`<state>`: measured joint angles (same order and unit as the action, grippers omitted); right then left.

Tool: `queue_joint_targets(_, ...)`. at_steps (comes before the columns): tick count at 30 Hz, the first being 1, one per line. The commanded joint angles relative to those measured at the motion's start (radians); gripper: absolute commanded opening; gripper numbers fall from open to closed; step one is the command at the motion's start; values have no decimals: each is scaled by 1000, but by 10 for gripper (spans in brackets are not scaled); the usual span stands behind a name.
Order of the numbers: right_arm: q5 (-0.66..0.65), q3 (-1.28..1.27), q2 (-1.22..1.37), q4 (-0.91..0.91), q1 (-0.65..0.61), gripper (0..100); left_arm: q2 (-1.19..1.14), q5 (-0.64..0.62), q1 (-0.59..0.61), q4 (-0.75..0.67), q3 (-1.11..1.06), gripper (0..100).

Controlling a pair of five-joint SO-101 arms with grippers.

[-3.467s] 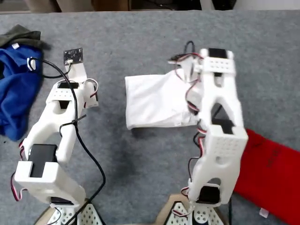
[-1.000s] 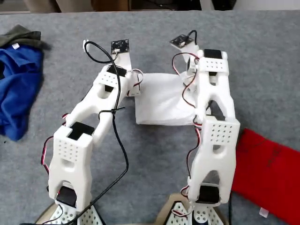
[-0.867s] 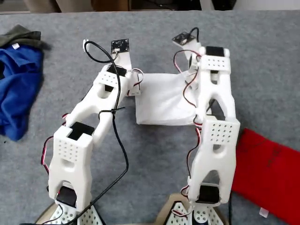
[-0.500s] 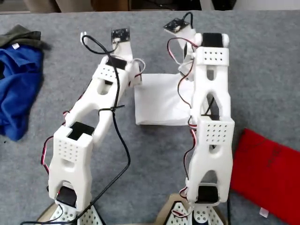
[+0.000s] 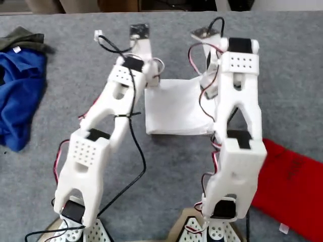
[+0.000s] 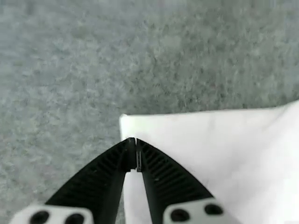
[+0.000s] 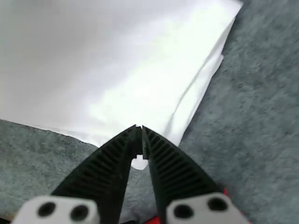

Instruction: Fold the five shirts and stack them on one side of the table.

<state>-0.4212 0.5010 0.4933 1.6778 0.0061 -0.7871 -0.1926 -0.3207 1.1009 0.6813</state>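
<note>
And the left end effector (image 6: 135, 151) is sitting clenched, tips together at a far corner of the folded white shirt (image 6: 215, 154). The right end effector (image 7: 140, 137) is clenched too, at its right edge (fabric caught or not, I can't tell). The shirt is lying flat mid-counter (image 5: 282, 60), with a red shirt (image 5: 290, 184) lying off right and a blue shirt (image 5: 17, 96) lying far left.

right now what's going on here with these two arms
Two robot arms are working on a white shirt that lies partly folded in the middle of the grey table. The left hand is shut just over one far corner of it, and the right hand is shut above its edge at the other side. A crumpled blue shirt sits at the table's left edge, and a red shirt lies flat at the right.
</note>
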Motion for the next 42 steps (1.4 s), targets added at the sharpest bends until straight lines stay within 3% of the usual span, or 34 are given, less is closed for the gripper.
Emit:
queue_joint_targets(1,12,-337,-186,-181,8,5,-48,17,-20,41,135,19)
queue_joint_targets(6,-3,-736,-311,-509,33,5,-162,20,-12,77,253,19)
queue_joint_targets(10,-21,-843,-265,-671,99,5,-225,21,-18,140,350,19)
queue_joint_targets(16,-103,-823,-236,-635,176,5,-292,21,-15,204,466,19)
queue_joint_targets(23,-118,-832,-392,-554,159,5,-308,21,-20,262,580,19)
queue_joint_targets(31,-57,-806,-611,-486,122,9,-314,34,-11,483,890,39)
queue_joint_targets(35,-37,-760,-572,-563,111,9,-331,49,-3,489,927,112)
queue_joint_targets(42,-38,-403,-222,-603,58,7,-447,20,-2,379,885,113)
